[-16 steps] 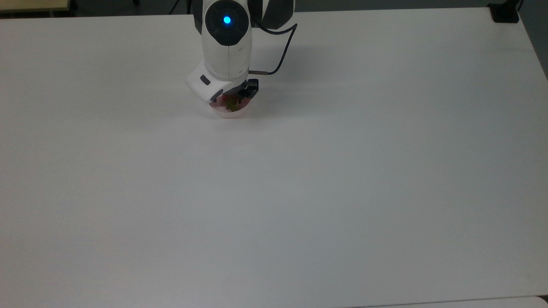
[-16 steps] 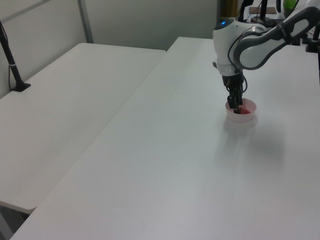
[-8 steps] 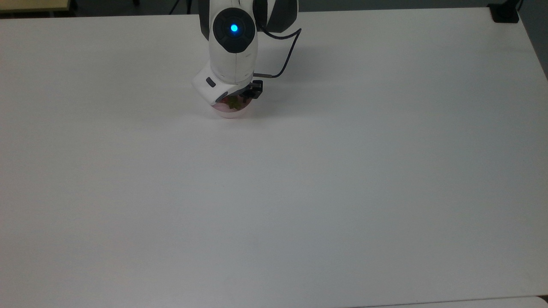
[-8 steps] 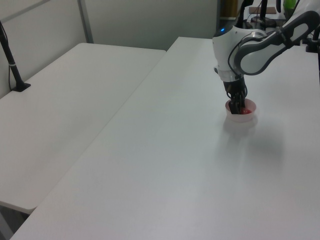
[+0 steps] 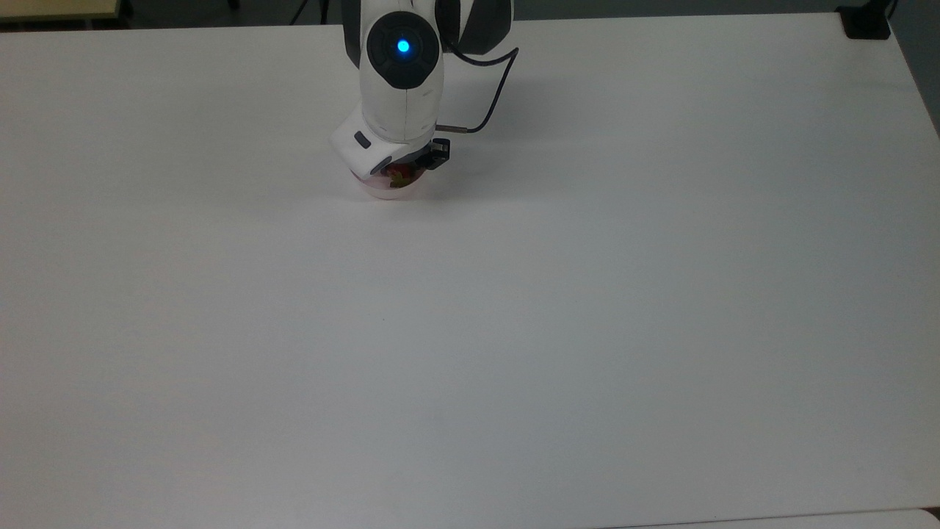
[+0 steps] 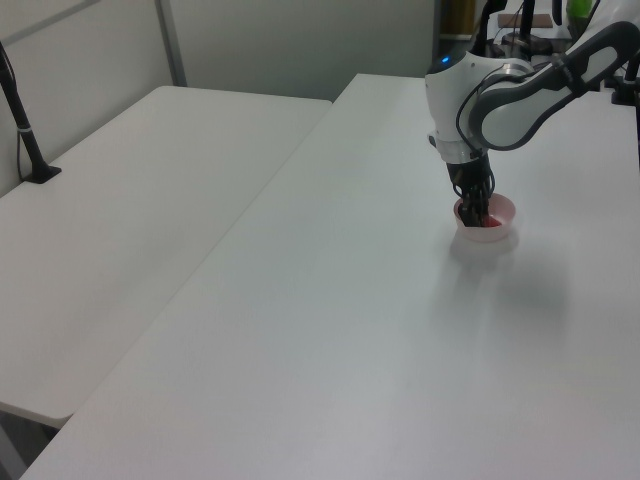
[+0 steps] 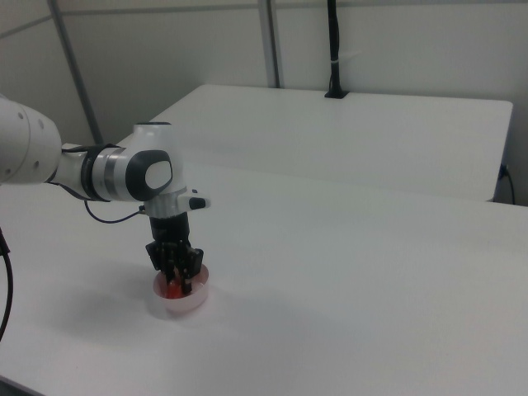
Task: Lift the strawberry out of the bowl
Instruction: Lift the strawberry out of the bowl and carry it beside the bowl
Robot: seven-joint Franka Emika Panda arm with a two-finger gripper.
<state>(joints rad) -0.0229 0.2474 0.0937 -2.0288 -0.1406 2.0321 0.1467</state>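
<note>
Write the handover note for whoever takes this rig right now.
Claw: lowered into the pink bowl, fingers either side of the strawberry; whether they are clamped on it cannot be told.
Things: the strawberry sits inside the bowl; the bowl stands on the white table, toward the top view's upper middle.
Done: approach and descent into the bowl.
Left: confirm the grip, then lift the strawberry clear of the bowl.

White arm (image 7: 124,173), grey joint bands, black end effector (image 7: 176,266), glowing blue light, black cable (image 5: 493,88).
</note>
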